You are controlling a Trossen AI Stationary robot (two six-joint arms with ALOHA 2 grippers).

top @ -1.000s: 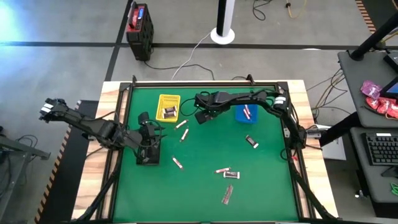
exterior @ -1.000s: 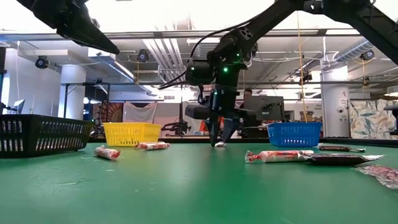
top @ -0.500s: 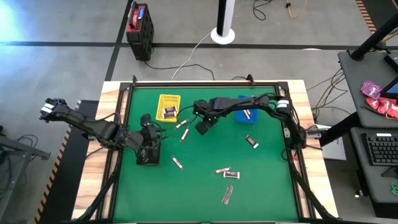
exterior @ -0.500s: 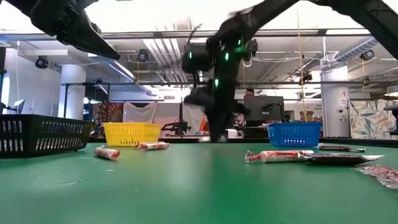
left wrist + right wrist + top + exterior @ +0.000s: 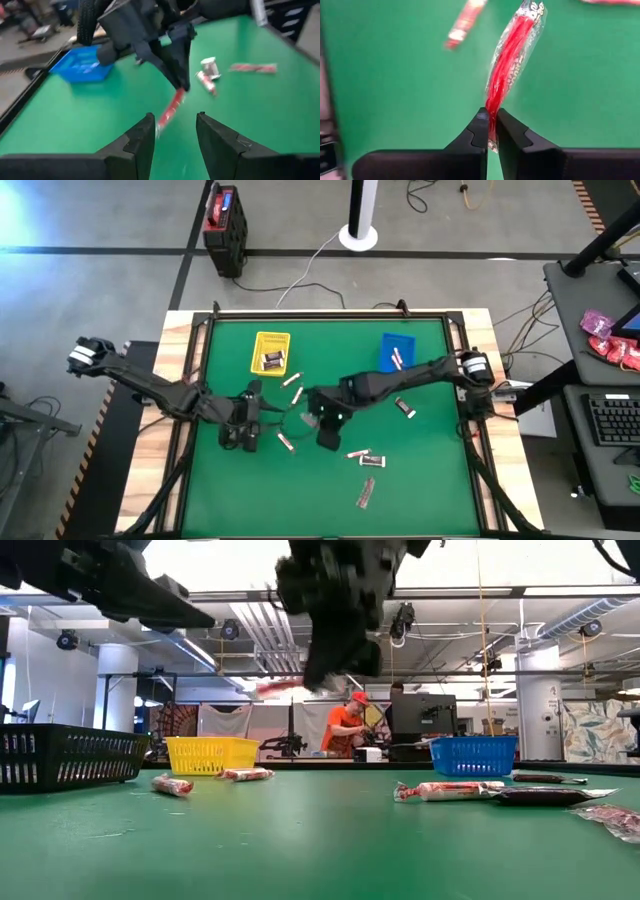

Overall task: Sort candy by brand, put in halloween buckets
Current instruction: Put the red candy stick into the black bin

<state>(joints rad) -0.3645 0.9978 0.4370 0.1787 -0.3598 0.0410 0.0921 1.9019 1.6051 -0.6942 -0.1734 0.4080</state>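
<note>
Right gripper (image 5: 489,131) hangs mid-table, pinching a red candy (image 5: 510,60); left gripper (image 5: 175,131) faces it, open; three bins.

The counter (image 5: 420,490) is a green mat framed by a pale wooden border. In the high view, a yellow bin (image 5: 271,352) sits at about eleven o'clock, with a blue bin (image 5: 396,352) at one o'clock. Two wrapped candies (image 5: 293,387) lie just beside the yellow bin. Another candy (image 5: 405,408) rests at three o'clock. Toward six o'clock lie a whitish pair (image 5: 364,457) and a dark bar (image 5: 366,492), with one more candy (image 5: 286,442) at eight o'clock.
</note>
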